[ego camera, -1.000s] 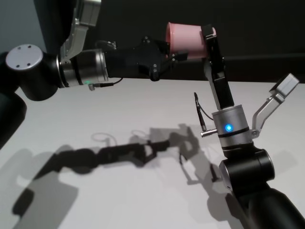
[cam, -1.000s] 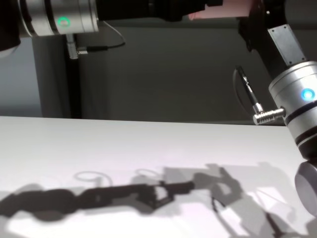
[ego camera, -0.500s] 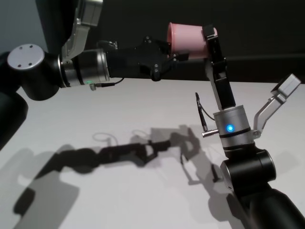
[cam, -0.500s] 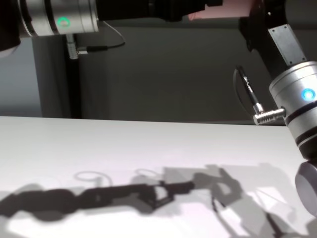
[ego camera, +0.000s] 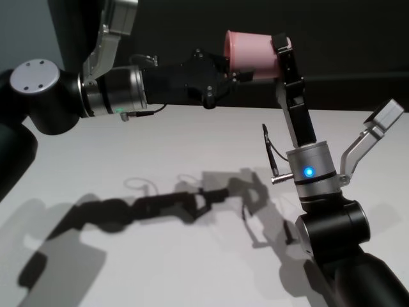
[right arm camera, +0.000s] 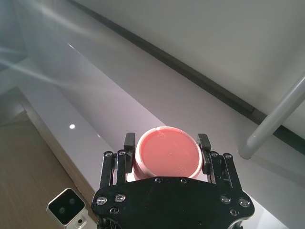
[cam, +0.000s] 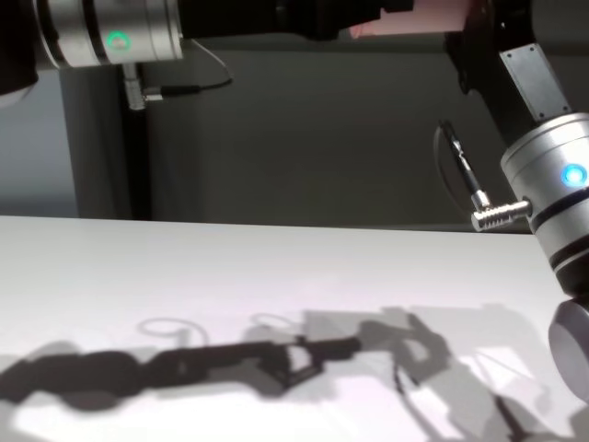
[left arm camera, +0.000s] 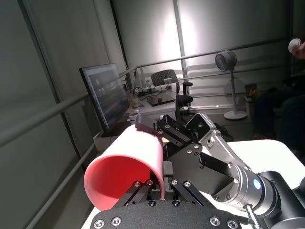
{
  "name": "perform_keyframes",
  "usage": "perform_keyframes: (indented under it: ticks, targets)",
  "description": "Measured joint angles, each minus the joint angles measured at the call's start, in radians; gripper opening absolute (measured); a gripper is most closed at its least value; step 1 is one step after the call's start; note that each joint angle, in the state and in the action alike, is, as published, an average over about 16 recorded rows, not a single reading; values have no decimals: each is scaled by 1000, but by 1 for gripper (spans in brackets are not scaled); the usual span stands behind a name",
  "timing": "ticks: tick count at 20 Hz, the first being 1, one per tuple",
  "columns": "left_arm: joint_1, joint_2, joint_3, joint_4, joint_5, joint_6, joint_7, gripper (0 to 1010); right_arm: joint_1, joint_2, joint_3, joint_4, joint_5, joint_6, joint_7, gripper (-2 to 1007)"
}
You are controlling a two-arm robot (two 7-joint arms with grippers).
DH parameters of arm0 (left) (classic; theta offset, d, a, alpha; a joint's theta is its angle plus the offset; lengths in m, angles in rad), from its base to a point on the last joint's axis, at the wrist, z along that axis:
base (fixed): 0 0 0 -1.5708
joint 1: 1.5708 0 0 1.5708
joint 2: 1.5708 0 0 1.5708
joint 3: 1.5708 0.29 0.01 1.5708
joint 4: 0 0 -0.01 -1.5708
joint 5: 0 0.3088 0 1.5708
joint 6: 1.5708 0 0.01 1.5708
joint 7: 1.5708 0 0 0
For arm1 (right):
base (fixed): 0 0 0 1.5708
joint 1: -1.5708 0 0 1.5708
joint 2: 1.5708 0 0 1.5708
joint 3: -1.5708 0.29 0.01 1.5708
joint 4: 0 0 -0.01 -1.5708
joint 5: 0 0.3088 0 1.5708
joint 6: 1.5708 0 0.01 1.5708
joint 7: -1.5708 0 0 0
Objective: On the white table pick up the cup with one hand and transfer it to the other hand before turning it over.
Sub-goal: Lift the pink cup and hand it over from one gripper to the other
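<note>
The pink cup (ego camera: 250,54) hangs on its side high above the white table (ego camera: 192,147), held between both arms. My left gripper (ego camera: 234,72) reaches in from the left and is shut on the cup's rim wall (left arm camera: 158,177). The open mouth (left arm camera: 119,181) faces the left wrist camera. My right gripper (ego camera: 280,50) comes up from below on the right, and its two fingers (right arm camera: 204,141) press on either side of the cup's base (right arm camera: 167,155). In the chest view only a strip of the cup (cam: 414,20) shows at the top edge.
Arm shadows lie across the middle of the table (cam: 276,267). A dark wall stands behind the table's far edge. My right forearm (ego camera: 316,179) rises steeply from the near right corner.
The right gripper's fingers have drawn in onto the cup's base end. Both arms and the cup have barely shifted.
</note>
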Motion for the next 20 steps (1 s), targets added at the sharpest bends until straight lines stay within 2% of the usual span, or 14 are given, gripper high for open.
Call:
perform_keyframes:
  ticks: [6,11,15,20]
  targets:
    - [0,0,0,0,0,0,0,51,0,0,0,0,0,0,0,759]
    - [0,0,0,0,0,0,0,97,-1,0,1,0,-1,1,0,759]
    - [0,0,0,0,0,0,0,176,-1,0,1,0,-1,1,0,759]
    - [0,0,0,-1,0,0,0,326,-1,0,1,0,-1,1,-1,759]
